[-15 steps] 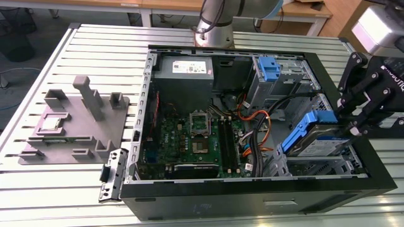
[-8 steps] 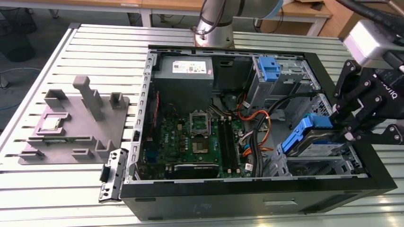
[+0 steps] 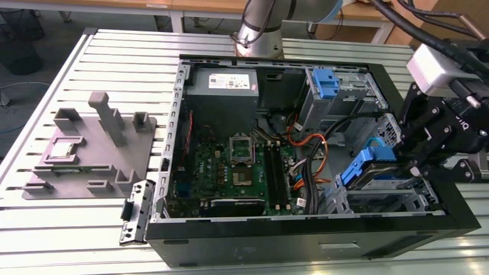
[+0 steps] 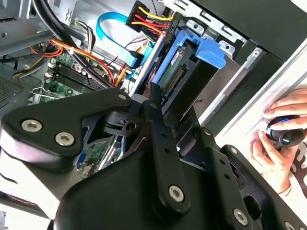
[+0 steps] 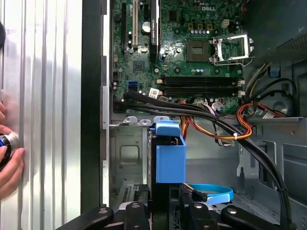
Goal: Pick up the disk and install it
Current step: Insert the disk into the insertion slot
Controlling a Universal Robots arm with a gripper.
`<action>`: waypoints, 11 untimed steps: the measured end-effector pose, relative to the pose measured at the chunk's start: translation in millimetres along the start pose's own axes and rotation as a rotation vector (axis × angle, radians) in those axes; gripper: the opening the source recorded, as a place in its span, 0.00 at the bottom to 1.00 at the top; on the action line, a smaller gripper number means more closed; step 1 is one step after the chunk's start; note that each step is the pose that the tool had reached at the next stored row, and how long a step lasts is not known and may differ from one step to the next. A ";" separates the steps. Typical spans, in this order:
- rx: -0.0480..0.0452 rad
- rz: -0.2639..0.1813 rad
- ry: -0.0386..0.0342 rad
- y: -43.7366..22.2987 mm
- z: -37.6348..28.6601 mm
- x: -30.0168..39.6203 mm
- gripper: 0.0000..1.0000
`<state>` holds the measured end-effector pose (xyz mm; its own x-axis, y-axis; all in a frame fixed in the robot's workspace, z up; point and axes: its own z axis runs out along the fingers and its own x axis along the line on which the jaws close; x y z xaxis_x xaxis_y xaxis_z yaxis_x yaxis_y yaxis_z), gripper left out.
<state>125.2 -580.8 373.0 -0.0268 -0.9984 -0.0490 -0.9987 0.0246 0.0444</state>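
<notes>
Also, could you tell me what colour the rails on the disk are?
The disk has blue rails, clearest in the first wrist view.

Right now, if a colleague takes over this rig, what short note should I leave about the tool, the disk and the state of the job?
Tool: shut on the disk, which it holds on edge over the drive cage in a corner of the open case.
Done: the disk is picked up and is at the cage.
Left: the disk is not yet seated in the cage.
Note: a person's hand rests on the table beside the case, holding a small object.
</notes>
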 end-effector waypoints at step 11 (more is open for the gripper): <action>0.0001 0.000 -0.0002 -0.5 9.7 0.7 0.35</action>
<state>125.2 -581.1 363.3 -0.0268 -0.9984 -0.0492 -0.9987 0.0246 0.0444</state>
